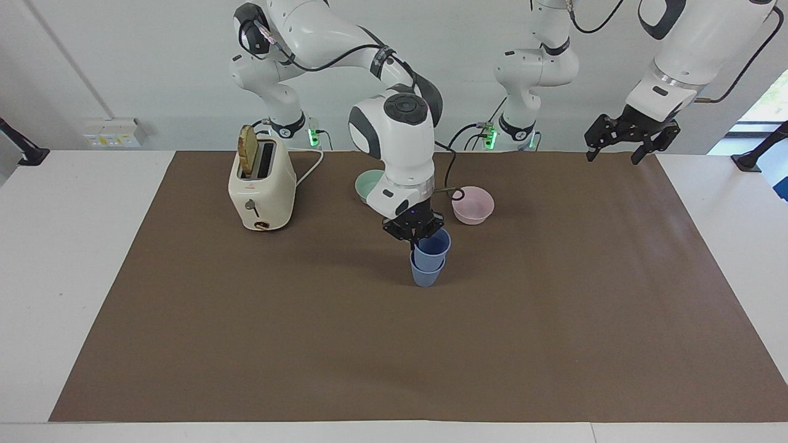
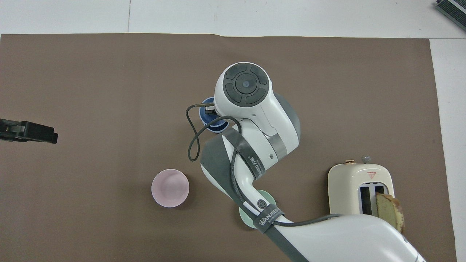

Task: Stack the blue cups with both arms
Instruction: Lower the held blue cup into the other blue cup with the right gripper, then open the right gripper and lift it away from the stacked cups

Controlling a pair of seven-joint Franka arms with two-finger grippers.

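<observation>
Two blue cups stand mid-table, the upper blue cup (image 1: 433, 245) nested partway in the lower blue cup (image 1: 426, 275) and leaning slightly. My right gripper (image 1: 416, 238) is shut on the upper cup's rim, on the side nearer the robots. From overhead the right wrist covers the stack, and only a sliver of the blue cups (image 2: 210, 117) shows. My left gripper (image 1: 613, 157) hangs open and empty in the air over the mat's edge at the left arm's end, with that same left gripper (image 2: 43, 132) just entering the overhead view.
A cream toaster (image 1: 261, 187) with a bread slice stands toward the right arm's end. A mint-green bowl (image 1: 367, 183) and a pale pink bowl (image 1: 473, 205) sit nearer to the robots than the cups. A brown mat (image 1: 394, 344) covers the table.
</observation>
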